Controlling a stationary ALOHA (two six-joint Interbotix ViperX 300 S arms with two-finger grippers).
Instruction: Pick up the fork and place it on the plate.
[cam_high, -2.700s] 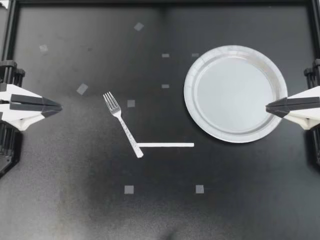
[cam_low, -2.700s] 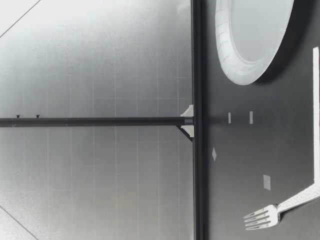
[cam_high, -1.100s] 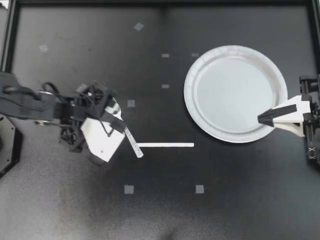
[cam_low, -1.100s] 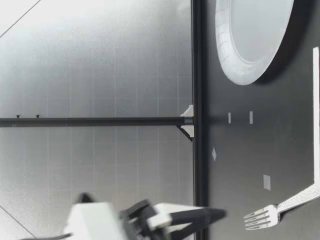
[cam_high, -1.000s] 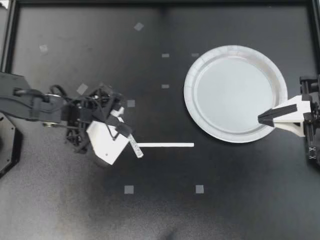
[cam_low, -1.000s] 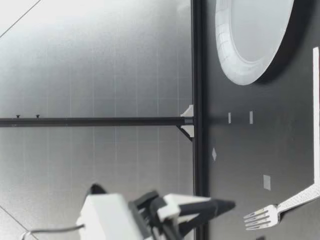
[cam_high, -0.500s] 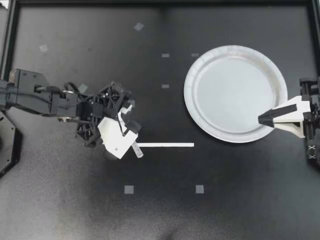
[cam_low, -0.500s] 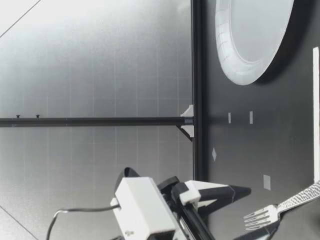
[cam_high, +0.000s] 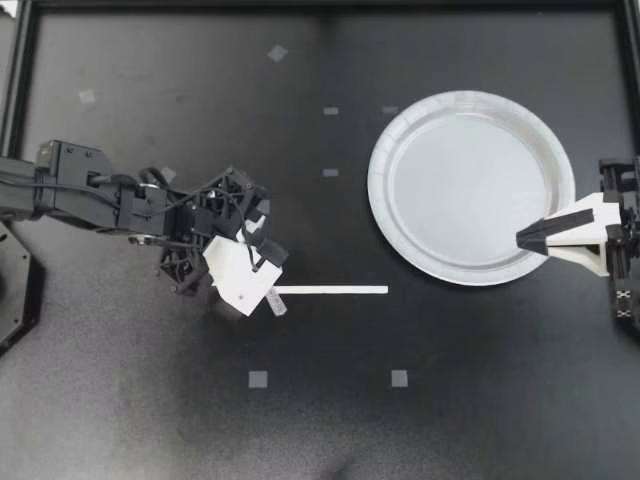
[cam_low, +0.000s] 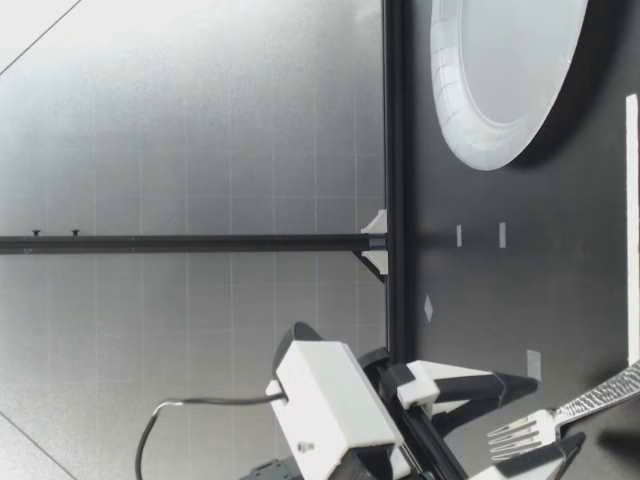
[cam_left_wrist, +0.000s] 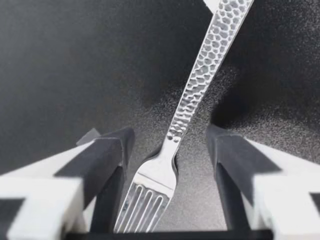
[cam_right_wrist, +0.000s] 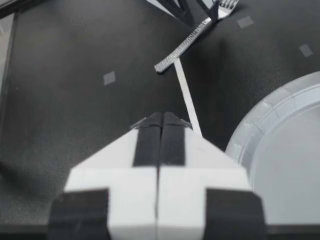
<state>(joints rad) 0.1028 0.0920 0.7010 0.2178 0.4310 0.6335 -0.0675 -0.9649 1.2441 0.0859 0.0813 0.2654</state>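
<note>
The silver fork (cam_left_wrist: 195, 95) lies flat on the black table, tines toward my left gripper's wrist. My left gripper (cam_high: 256, 252) is low over it, open, one finger (cam_left_wrist: 112, 165) on each side of the fork's neck with a gap on both sides. From above only the handle's end (cam_high: 275, 302) shows past the gripper. At table height the tines (cam_low: 520, 435) sit between the two fingers. The grey plate (cam_high: 470, 190) is at the right and holds nothing. My right gripper (cam_high: 522, 238) is shut at the plate's right rim, and its own shut tips (cam_right_wrist: 160, 125) point toward the fork (cam_right_wrist: 190, 37).
A white tape strip (cam_high: 330, 290) runs from the fork's handle end toward the plate. Small grey tape squares (cam_high: 258, 378) dot the table. A black frame (cam_high: 320, 5) borders the table's far edge and sides.
My left arm has moved right and down over the fork, and its fingers have spread apart around the neck. The fork and plate have stayed put, and my right gripper has moved down.
</note>
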